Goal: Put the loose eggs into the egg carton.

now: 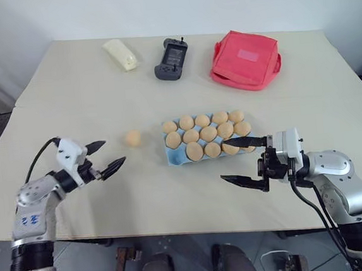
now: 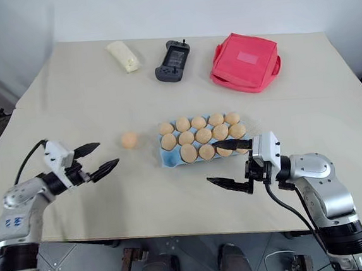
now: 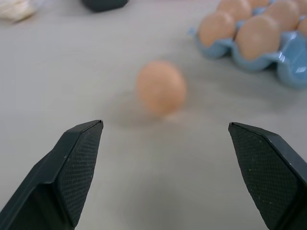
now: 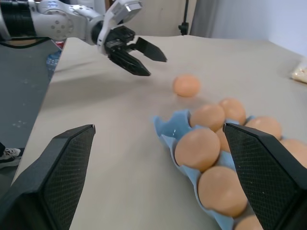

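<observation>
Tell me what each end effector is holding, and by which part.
Nothing is held. The left end effector is open, short of the loose egg; the right end effector is open beside the egg carton.

Tan eggs (image 1: 132,138), light blue carton (image 1: 172,155)

Table (image 1: 69,88) holds egg carton (image 1: 173,155), loose egg (image 1: 132,138).
</observation>
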Controlling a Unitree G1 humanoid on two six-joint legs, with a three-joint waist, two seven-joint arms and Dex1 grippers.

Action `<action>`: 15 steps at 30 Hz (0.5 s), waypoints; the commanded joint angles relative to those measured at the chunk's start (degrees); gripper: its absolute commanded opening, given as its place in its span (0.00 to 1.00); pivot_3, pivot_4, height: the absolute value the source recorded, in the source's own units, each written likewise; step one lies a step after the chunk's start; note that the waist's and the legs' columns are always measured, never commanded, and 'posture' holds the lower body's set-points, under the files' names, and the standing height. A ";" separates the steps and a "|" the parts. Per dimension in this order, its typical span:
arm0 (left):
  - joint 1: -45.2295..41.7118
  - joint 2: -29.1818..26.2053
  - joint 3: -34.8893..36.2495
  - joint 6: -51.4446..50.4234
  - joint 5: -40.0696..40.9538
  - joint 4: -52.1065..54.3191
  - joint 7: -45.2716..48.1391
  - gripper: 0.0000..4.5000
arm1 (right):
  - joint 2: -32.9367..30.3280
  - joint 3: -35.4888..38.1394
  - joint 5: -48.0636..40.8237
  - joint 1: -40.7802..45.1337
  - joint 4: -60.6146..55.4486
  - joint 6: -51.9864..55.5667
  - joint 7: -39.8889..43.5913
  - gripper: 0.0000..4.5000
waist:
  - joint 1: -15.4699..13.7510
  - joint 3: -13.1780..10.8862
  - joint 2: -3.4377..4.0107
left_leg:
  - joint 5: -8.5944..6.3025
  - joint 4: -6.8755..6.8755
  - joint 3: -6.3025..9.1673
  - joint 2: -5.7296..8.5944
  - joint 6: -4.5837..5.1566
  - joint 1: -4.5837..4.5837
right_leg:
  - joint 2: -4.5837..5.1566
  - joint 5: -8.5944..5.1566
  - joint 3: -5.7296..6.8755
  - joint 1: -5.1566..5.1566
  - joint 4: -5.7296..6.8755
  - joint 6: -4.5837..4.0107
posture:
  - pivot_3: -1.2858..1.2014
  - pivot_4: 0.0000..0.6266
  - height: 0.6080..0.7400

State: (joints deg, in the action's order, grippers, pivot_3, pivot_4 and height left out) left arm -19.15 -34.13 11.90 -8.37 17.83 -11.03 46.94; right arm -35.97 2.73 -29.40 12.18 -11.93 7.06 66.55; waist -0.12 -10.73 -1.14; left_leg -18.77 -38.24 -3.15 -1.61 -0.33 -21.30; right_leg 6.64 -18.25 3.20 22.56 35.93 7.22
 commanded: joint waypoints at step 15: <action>-14.08 4.92 -4.69 3.84 -5.05 -18.15 -2.78 0.58 | 1.85 0.36 1.25 -2.91 -1.91 -2.04 -4.20 1.00 | 0.11 0.00 0.00 | 0.00 -0.10 -0.64 -0.09 -0.03 0.01 | -0.01 0.04 0.49 0.07 0.00 -0.01 | 0.52 0.24 1.00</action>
State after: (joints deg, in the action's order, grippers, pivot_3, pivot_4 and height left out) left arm -33.43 -28.18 5.83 -4.91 11.36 -31.70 43.42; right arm -34.29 2.63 -27.86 9.69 -11.95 6.17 62.82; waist -0.01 -10.73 -1.14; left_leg -18.77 -38.37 -3.78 -1.70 -0.35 -21.30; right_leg 6.63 -18.21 3.68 22.63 35.94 7.20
